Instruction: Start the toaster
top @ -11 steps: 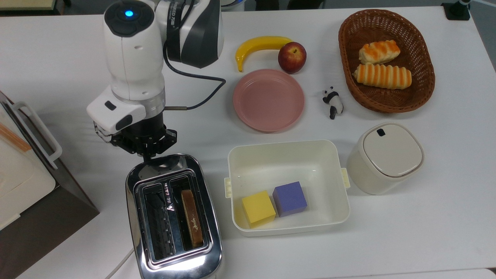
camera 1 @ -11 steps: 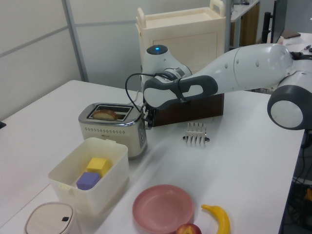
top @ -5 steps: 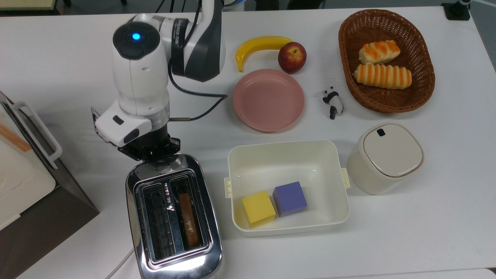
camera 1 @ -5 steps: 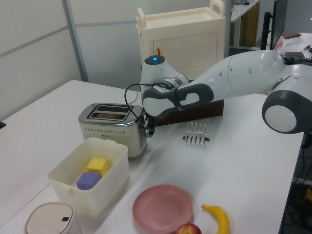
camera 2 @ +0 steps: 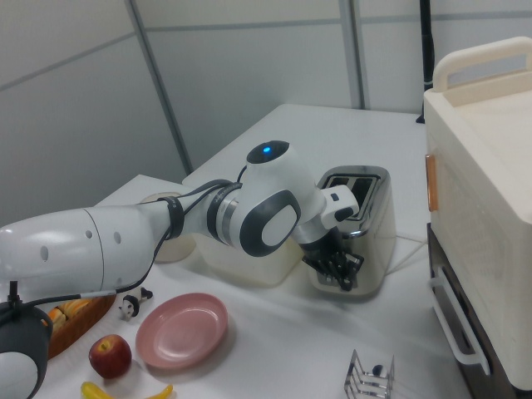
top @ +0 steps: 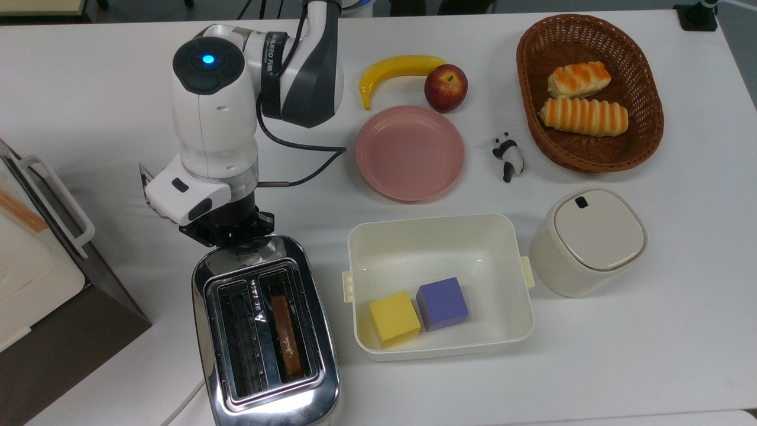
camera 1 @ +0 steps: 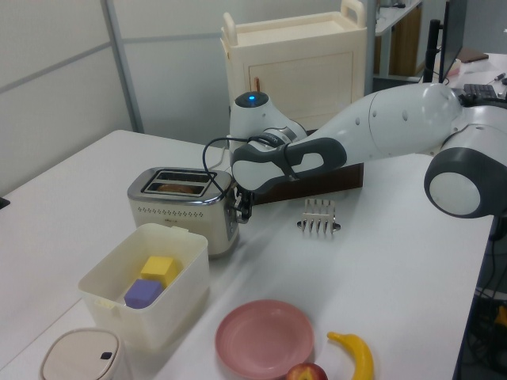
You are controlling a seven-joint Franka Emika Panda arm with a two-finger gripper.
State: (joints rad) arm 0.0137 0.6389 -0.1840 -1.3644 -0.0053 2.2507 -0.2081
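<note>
Table: wide white tabletop (top: 650, 355) under everything.
Box appliance: cream-and-brown box with a white handle (top: 35, 260) at the top view's left edge.
My arm: white and grey, bent down over the toaster's end.
Toaster: shiny chrome two-slot toaster (top: 266, 331) near the top view's bottom edge, just beside the cream plastic bin (top: 440, 236) — a brown slice (top: 286, 334) sits low in one slot.
My claw: black two-finger gripper (top: 227, 228) pressed against the toaster's end; its fingers are together.
Rack: small wire toast rack (camera 1: 318, 218) — well apart from the toaster.
</note>
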